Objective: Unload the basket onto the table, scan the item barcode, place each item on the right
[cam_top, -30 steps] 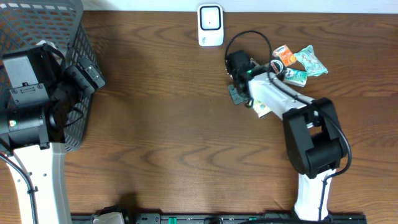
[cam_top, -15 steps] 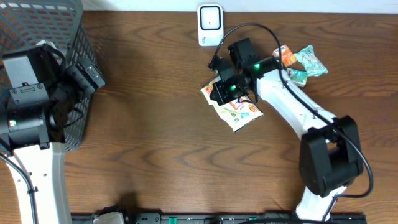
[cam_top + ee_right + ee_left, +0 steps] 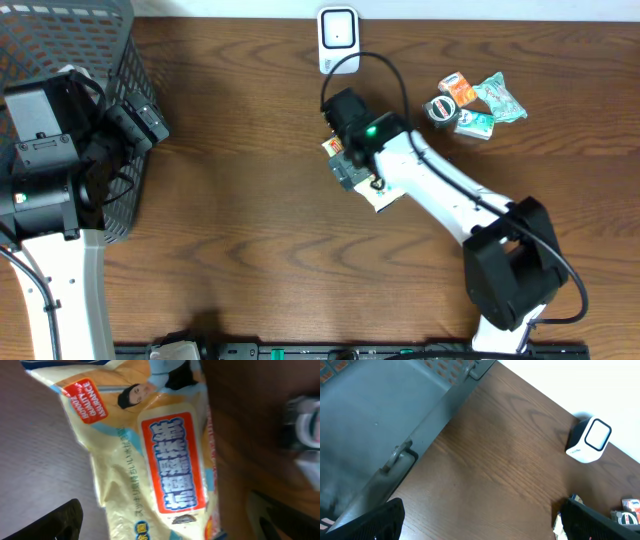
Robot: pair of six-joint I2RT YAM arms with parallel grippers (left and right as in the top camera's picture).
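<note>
Right claw [image 3: 167, 522] spread wide over snack packet [image 3: 170, 460]. Packet on desk [image 3: 240, 220], centre of overhead frame, just below scanner [image 3: 338, 40]. Left claw [image 3: 482, 515] spread, above desk by basket [image 3: 120, 60], far left.

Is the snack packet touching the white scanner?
Apart. The overhead view shows a strip of bare table between the white scanner and the snack packet.

Snack packet [image 3: 170, 455] lies before the scanner [image 3: 338, 40], basket [image 3: 125, 60] far left, small packets [image 3: 480, 100] right.
</note>
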